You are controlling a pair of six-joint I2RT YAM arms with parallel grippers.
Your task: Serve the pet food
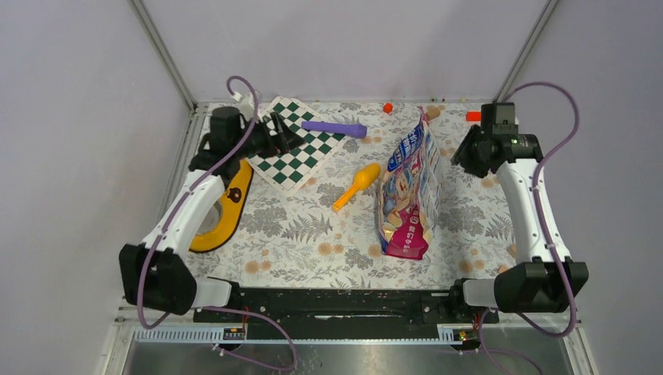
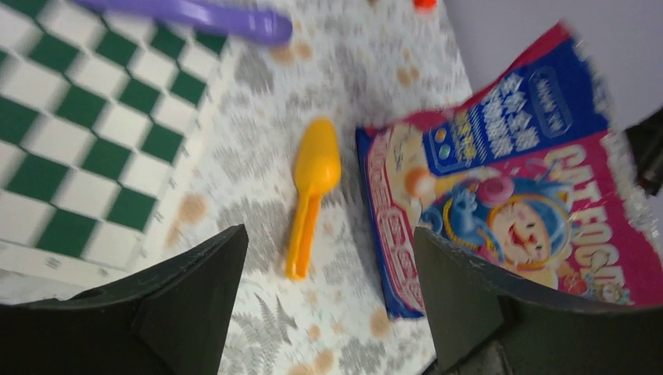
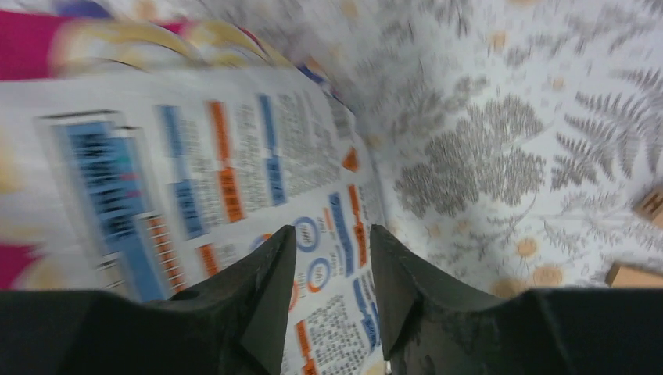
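The left hand hangs over the left and middle part of the checkerboard, its arm stretched to the far left and the wrist turned towards the middle. Its fingers stand wide apart with nothing between them. Ahead of it on the tabletop lies the orange scoop, and just past that the bag, pink and blue with a cartoon face. A purple tool rests on the board's far corner, and the yellow feeder lies beside the left forearm.

The right hand hovers at the far right, its arm reaching straight out and its fingers turned towards the bag's printed back. The gap between them is narrow and holds nothing. The bag sits mid-tabletop, between the scoop and this hand.
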